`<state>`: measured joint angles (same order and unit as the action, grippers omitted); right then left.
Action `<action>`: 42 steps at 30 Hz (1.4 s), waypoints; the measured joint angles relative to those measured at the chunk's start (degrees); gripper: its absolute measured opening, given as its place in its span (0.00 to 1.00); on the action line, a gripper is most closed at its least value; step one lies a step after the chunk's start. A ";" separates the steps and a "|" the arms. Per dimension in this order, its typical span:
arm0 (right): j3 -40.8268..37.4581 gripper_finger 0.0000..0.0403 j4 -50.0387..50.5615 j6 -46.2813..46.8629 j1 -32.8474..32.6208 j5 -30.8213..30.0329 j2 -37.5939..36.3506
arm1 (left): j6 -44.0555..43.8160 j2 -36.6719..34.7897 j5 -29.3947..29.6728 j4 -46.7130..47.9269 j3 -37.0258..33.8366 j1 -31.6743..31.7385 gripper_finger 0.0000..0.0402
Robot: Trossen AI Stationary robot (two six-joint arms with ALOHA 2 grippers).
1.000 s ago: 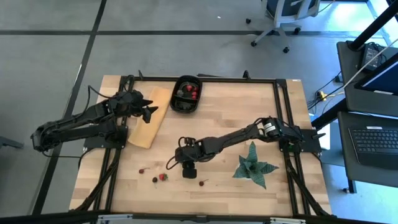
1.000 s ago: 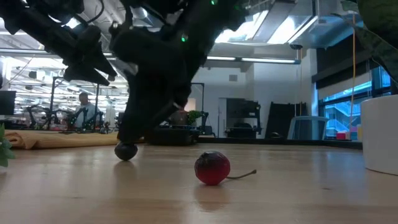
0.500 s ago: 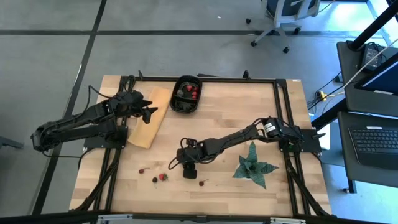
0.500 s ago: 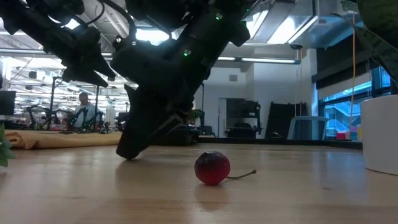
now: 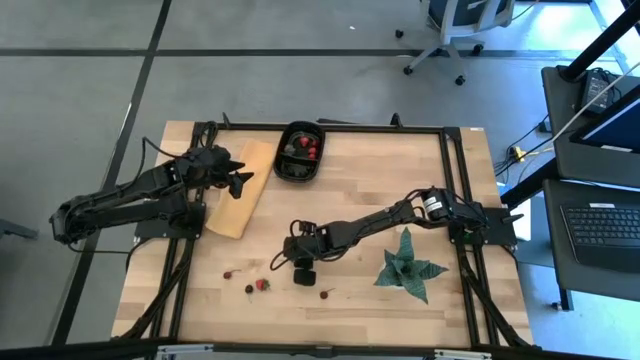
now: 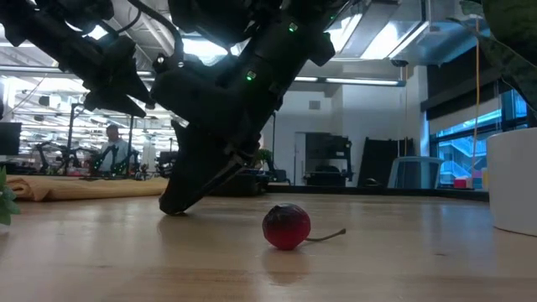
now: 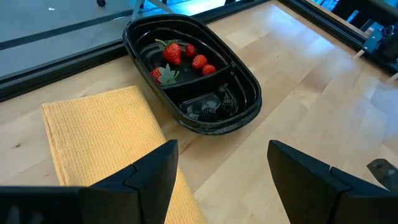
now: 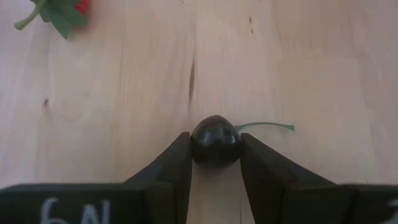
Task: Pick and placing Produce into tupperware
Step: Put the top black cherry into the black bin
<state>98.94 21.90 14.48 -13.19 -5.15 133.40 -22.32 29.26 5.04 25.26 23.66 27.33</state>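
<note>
A dark cherry [image 8: 215, 140] is pinched between the fingers of the right gripper [image 5: 293, 265], low on the table [image 5: 400, 180] toward its near edge. A black tub [image 7: 193, 74] with berries is set at the far edge, where the left gripper [image 5: 240, 172] is held partly open beside it.

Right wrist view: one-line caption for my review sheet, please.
Right pincer closed on a dark cherry on the wooden table, a strawberry lying beyond.
</note>
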 joint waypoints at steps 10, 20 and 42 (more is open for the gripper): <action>0.87 0.31 1.15 -0.13 0.51 -0.31 0.10 | 0.02 -0.02 0.00 0.00 0.00 0.02 0.60; 12.33 0.32 14.85 -5.55 6.71 -0.42 0.00 | 0.02 0.00 0.00 -0.01 0.00 0.01 0.60; 34.93 0.31 27.48 -8.78 33.16 -0.33 -1.99 | 0.59 0.00 0.00 -0.02 -0.02 0.02 0.60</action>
<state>133.86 49.38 5.70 19.97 -5.48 131.42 -21.74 29.26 5.04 25.24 23.64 27.35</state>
